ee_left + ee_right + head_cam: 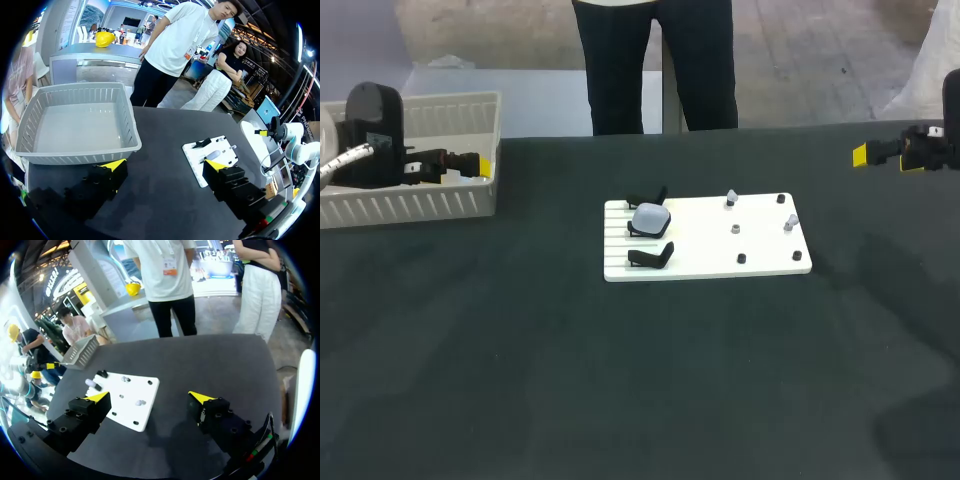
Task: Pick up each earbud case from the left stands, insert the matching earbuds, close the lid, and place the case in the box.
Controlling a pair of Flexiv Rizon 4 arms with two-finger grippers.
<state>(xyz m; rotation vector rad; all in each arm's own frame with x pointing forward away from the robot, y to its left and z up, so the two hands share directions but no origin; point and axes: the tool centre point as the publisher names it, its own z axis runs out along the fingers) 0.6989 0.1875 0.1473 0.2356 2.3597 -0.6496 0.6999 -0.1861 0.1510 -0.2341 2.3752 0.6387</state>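
- Left end effector (475, 165) hangs just over the near corner of the box (420, 98). From its own wrist camera, its fingers are spread wide with nothing between them (170, 177). A yellow tip shows there on each black finger.
- Right end effector (865, 153) sits out by the far right edge of the bench (620, 380), well apart from everything. Its jaws are also wide apart and empty (149, 399).
- Over on the white board (720, 265), the earbud case (650, 217) rests on the middle one of the black stands (652, 257) along the board's left side. It is a small rounded pebble shape, pale grey and smooth. I cannot tell whether its lid is up or down.
- A few tiny pale earbuds (731, 198) stand on the board's right half among short black pegs (781, 199). They are too small to make out in detail.
- The box is a light grey plastic basket with slotted walls and a smooth floor (75, 150). In the head view the left arm covers part of it and the edge cuts it off.
- The bench is dark and matte, like cloth.
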